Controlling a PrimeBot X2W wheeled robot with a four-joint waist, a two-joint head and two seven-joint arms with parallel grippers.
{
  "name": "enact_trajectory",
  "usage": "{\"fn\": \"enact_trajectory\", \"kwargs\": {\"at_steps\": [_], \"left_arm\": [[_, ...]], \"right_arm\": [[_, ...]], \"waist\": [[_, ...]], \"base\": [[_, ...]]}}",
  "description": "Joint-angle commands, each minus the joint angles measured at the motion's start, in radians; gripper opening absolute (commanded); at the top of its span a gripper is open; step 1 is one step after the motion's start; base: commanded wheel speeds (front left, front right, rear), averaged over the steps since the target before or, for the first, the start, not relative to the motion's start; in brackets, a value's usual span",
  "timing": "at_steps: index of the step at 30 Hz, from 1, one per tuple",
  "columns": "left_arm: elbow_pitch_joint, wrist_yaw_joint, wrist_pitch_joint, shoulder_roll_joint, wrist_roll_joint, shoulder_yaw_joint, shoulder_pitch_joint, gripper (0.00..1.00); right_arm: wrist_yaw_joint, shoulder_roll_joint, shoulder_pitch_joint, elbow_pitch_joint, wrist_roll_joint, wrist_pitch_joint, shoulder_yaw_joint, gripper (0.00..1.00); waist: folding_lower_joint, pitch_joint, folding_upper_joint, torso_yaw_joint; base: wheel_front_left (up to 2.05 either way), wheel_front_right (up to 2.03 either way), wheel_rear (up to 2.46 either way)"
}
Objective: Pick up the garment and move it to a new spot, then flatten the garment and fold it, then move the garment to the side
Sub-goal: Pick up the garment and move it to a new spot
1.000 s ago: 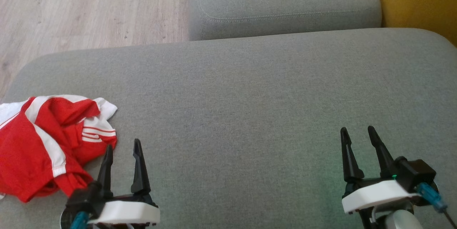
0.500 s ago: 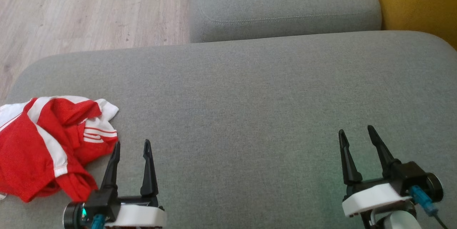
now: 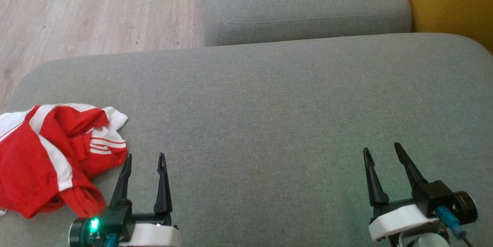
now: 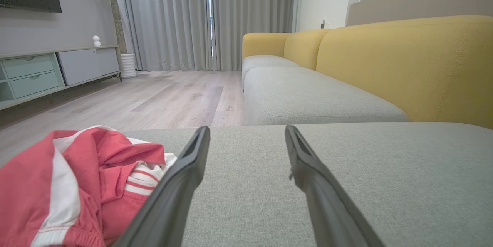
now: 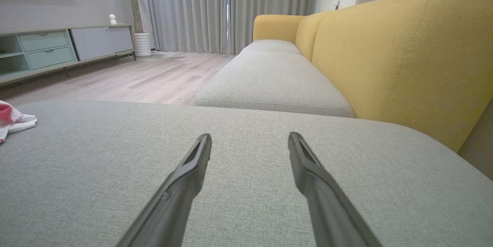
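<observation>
The garment [image 3: 50,158], red with white stripes, lies crumpled at the left edge of the grey sofa cushion [image 3: 269,116]. My left gripper [image 3: 145,157] stands open just to its right, fingers apart with nothing between them. In the left wrist view the garment [image 4: 77,185] bunches at the lower left beside the left finger, and the gripper [image 4: 246,131] is open over bare cushion. My right gripper [image 3: 380,149] is open at the lower right, far from the garment. The right wrist view shows that gripper [image 5: 250,137] open and a scrap of the garment [image 5: 13,120] at the far left.
A second grey seat cushion [image 3: 304,4] lies beyond the one I work on. The yellow sofa back [image 5: 404,58] runs along the right. Wooden floor [image 3: 84,12] lies to the left past the cushion's edge. A low cabinet [image 4: 46,69] stands across the room.
My left gripper has shifted a little to the right in the head view, away from the garment's edge. The right gripper has dropped slightly. The garment has not moved.
</observation>
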Motion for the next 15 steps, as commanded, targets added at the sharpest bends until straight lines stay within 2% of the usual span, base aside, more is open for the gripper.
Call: {"fn": "enact_trajectory", "kwargs": {"at_steps": [1,9,13,15], "left_arm": [[-0.028,0.003,-0.01,0.005,0.008,0.029,-0.037,1.0],[-0.016,0.006,-0.01,0.005,0.014,0.04,-0.039,1.0],[-0.01,0.016,-0.01,0.005,0.016,0.046,-0.041,1.0],[-0.012,0.03,-0.01,0.005,0.014,0.049,-0.043,1.0]], "right_arm": [[0.008,-0.01,-0.032,-0.03,-0.005,-0.012,0.022,1.0],[0.008,-0.01,-0.026,-0.035,-0.003,-0.012,0.016,1.0],[0.008,-0.01,-0.018,-0.039,-0.002,-0.012,0.011,1.0],[0.008,-0.01,-0.012,-0.042,-0.002,-0.012,0.01,1.0]], "waist": [[0.0,0.0,0.0,0.0],[0.0,0.001,0.0,0.008],[0.0,0.0,0.0,0.03],[0.0,0.001,0.0,0.065]], "base": [[0.0,0.0,0.0],[0.0,0.0,0.0],[0.0,0.0,0.0],[0.0,0.0,0.0]]}}
